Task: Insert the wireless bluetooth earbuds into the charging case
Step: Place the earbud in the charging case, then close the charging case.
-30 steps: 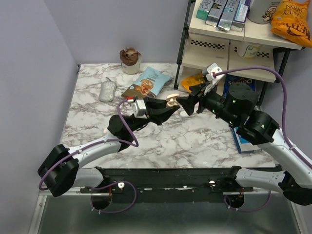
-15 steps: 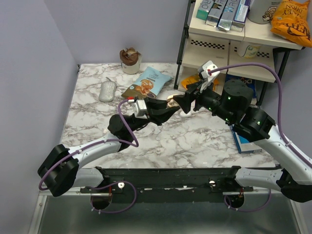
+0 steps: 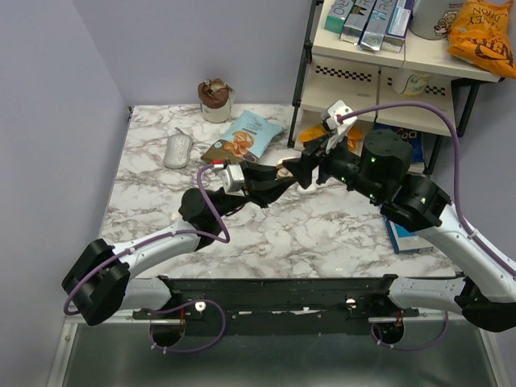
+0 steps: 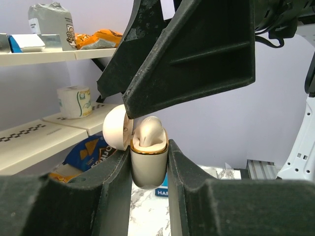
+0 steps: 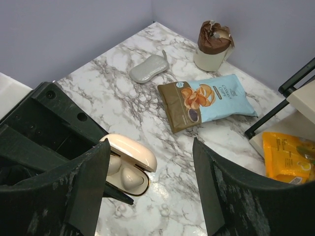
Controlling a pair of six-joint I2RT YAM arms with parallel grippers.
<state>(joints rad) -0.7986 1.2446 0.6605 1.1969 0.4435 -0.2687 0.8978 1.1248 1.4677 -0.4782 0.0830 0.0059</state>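
Observation:
My left gripper [image 3: 278, 174] is shut on the charging case [image 4: 147, 169], a cream pebble with a gold rim, and holds it above the table. Its lid [image 4: 116, 128] is hinged open. An earbud [image 4: 148, 132] sits in the case, and the right wrist view shows two earbuds [image 5: 129, 178] seated side by side under the lid [image 5: 132, 152]. My right gripper [image 5: 151, 147] is open and empty. Its fingers [image 4: 197, 54] hang right over the case's open top and straddle it. In the top view the right gripper [image 3: 301, 171] meets the case [image 3: 284, 167].
A grey mouse-like object [image 3: 177, 150] lies at the back left. A blue and brown snack bag [image 3: 246, 135] and a brown-topped cup [image 3: 215, 99] are behind the grippers. A shelf rack [image 3: 363, 76] stands at the back right, with an orange packet [image 5: 288, 155] at its foot.
My right gripper has moved only slightly left, still open over the case held by my left gripper. The left gripper and the case have stayed still.

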